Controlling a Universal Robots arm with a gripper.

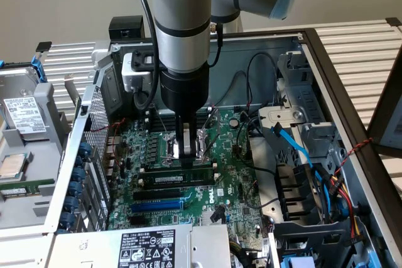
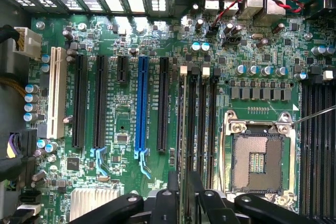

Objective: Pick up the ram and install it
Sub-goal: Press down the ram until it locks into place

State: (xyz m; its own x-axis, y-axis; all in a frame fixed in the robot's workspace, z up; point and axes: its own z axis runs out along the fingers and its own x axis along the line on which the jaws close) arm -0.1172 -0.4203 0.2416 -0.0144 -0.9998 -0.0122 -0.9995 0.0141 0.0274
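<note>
Wrist view: claw (image 2: 184,195) over the ram (image 2: 183,129), which stands on edge in the memory slot nearest the expansion slots.
Whether the claw clamps the stick or merely sits over it cannot be told. In the exterior view the claw (image 1: 186,152) hangs straight down inside the open computer case (image 1: 326,73), its tip at the top edge of the ram (image 1: 179,178). Empty black memory slots (image 2: 203,129) lie between the ram and the bare CPU socket (image 2: 259,156). On the ram's other side run black expansion slots and the blue slot (image 2: 140,103). A blue cable (image 1: 292,145) loops well apart, toward the exterior view's right.
</note>
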